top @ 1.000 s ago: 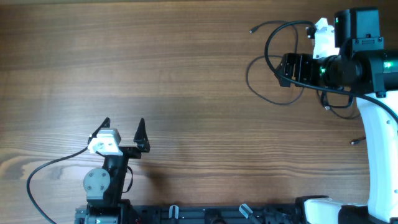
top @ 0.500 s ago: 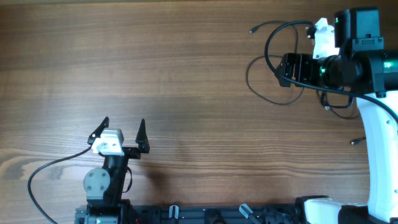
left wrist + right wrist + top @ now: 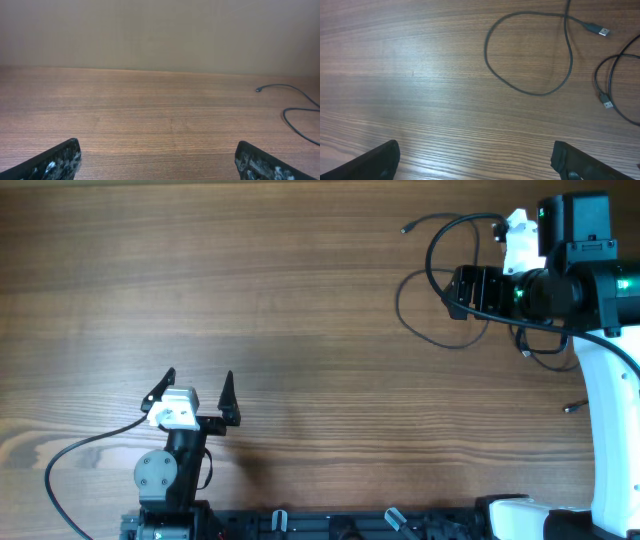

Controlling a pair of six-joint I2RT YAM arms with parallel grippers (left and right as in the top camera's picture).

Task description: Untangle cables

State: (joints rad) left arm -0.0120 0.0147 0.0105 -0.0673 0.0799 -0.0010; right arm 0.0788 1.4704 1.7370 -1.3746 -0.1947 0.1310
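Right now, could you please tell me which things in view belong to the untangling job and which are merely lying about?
Part of the job: the cables, thin black cords looped loosely, with small plug ends; the right gripper, open above them; the left gripper, open, far from them.

Not part of it: the thick black lead attached to the left arm; the wooden table.

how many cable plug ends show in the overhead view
3. Top plug, up left of the right arm; middle plug just below that arm; lower plug beside its white link. Others may be hidden under the arm.
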